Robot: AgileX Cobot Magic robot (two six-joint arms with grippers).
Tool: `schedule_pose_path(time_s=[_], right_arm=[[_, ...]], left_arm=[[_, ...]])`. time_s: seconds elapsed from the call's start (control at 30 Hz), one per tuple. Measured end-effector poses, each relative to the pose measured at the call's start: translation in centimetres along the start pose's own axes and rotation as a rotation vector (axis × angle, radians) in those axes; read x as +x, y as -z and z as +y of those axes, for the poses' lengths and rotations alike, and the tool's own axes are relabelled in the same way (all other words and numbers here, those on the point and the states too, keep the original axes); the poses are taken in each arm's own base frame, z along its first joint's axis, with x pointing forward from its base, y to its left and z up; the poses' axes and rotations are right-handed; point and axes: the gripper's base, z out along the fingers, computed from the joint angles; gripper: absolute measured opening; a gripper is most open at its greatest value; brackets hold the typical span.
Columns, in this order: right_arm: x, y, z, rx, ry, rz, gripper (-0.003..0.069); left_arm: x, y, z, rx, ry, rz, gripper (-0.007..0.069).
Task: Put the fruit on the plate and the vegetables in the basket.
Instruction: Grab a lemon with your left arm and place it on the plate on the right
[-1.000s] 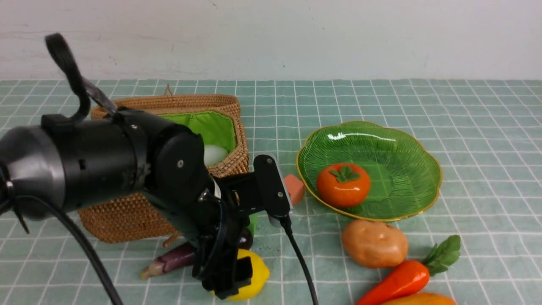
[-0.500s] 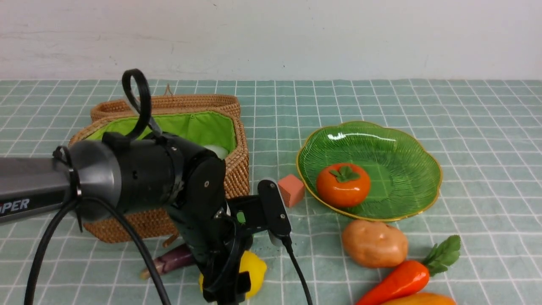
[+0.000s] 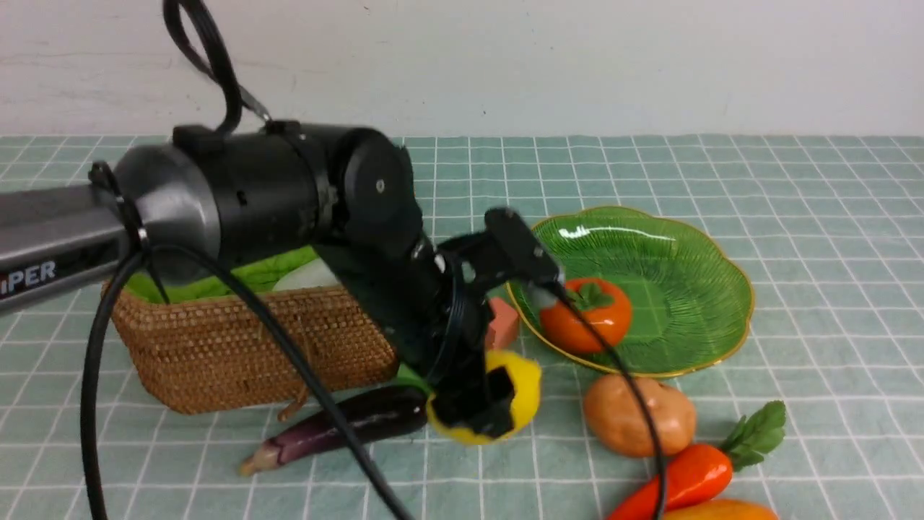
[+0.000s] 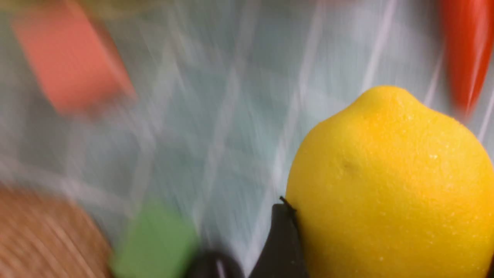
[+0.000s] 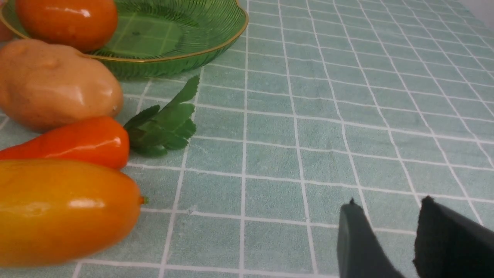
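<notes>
**A:** Front view first: where's the lemon (image 3: 527, 386)?

**B:** In the left claw (image 3: 476, 408), whose jaws are spread wide around it. It looks well clear of the counter (image 3: 830, 217), between the eggplant (image 3: 354, 426) and the potato (image 3: 639, 415), and short of the plate (image 3: 693, 289).

**A:** What could spoil it?

**B:** The skin is round and smooth, and only 1 narrow pad shows against it in the left wrist view. That view's background is smeared, so I'd judge the arm is moving fast. A jerk could twist the lemon loose and send it rolling.

**A:** And along the way?

**B:** The pink cube (image 3: 503, 323) sits just beside the plate's near rim, so a low pass could clip either. The persimmon (image 3: 588, 318) fills that side of the plate, and a lemon dropped on it may bounce out.

**A:** Right claw (image 5: 389, 204)?

**B:** It's low near the mango (image 5: 58, 212), fingers slightly parted and empty.
</notes>
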Motion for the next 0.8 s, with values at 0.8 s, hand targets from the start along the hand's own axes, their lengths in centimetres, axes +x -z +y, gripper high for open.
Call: schedule_pose_path(time_s=[0.8], right_arm=[[0.0,0.0,0.0,0.001,0.003,0.0,0.0241]], left_arm=[[-9.2,-13.3,4.5,-0.063,0.152,-0.412,0.0558]])
